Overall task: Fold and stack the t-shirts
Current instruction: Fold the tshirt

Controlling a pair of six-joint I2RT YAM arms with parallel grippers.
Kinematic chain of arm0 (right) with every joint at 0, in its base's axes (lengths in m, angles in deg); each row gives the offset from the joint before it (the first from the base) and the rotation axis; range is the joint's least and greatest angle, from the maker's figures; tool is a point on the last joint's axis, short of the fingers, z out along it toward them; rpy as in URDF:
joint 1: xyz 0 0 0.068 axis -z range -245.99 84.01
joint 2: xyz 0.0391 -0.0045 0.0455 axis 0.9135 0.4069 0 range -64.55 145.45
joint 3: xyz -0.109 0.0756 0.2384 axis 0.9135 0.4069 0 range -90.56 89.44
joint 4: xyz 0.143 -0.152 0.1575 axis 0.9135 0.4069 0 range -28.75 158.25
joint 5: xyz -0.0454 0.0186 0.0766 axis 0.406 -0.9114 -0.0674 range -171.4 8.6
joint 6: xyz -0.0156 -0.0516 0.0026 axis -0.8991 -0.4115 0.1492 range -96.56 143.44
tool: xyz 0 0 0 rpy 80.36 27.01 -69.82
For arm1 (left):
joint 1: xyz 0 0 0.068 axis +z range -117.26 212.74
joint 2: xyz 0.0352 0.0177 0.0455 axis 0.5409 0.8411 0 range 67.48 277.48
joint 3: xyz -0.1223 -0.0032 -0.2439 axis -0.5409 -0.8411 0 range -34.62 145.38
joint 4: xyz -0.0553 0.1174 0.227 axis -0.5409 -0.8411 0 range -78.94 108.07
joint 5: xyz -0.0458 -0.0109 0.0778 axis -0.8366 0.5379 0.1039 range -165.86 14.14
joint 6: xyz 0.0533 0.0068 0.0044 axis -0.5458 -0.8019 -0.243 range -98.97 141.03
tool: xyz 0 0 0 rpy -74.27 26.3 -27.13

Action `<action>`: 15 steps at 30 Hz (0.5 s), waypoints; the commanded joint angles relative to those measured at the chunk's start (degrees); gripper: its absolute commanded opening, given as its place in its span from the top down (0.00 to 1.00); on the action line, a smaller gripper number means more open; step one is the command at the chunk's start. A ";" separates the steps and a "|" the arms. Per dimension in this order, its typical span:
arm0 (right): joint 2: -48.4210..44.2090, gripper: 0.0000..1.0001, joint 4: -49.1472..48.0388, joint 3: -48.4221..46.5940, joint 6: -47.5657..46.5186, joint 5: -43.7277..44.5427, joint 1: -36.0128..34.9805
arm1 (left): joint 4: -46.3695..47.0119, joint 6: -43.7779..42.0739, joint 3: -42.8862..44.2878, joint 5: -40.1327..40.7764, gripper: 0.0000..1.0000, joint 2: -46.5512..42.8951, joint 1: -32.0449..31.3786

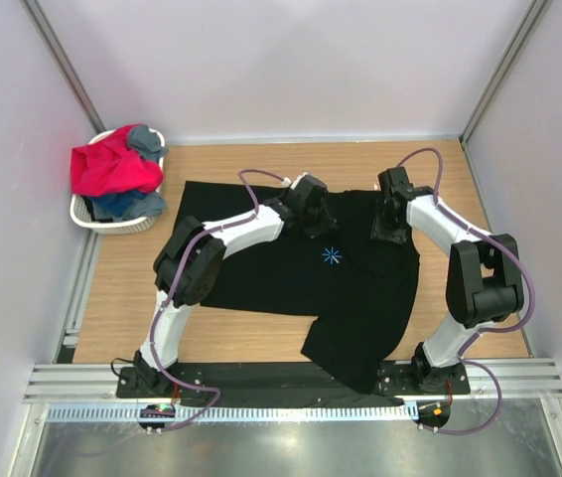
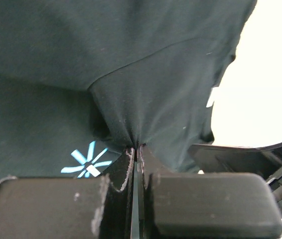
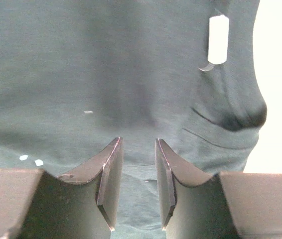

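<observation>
Left and right wrist views: the black t-shirt [image 2: 146,99] is pinched tight at the tip of the left pincer [image 2: 136,149], but the right pincer [image 3: 138,144] is spread apart with cloth just in front of it, so the shirt could be pulled crooked.

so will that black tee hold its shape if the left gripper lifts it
Probably not: the black t-shirt bunches into creases where the left gripper pinches it, so it looks floppy. Spread wide over the table, the rest would likely sag and drag.
</observation>
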 commanded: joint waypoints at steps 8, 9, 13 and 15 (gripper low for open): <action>-2.01 0.63 0.09 4.56 4.06 9.01 0.13 | -13.80 -3.65 4.10 0.00 0.63 -1.67 -0.73; -2.01 0.63 0.17 4.55 4.41 8.84 0.13 | -14.58 -4.45 4.28 -0.34 0.56 -1.58 -0.82; -2.44 0.63 -0.09 4.99 5.20 7.96 0.13 | -12.58 -7.79 -1.40 -2.80 0.41 -4.38 -0.82; -2.62 0.63 -0.27 5.69 5.20 9.26 0.13 | -7.86 -8.24 -5.11 -3.25 0.40 -7.89 -0.99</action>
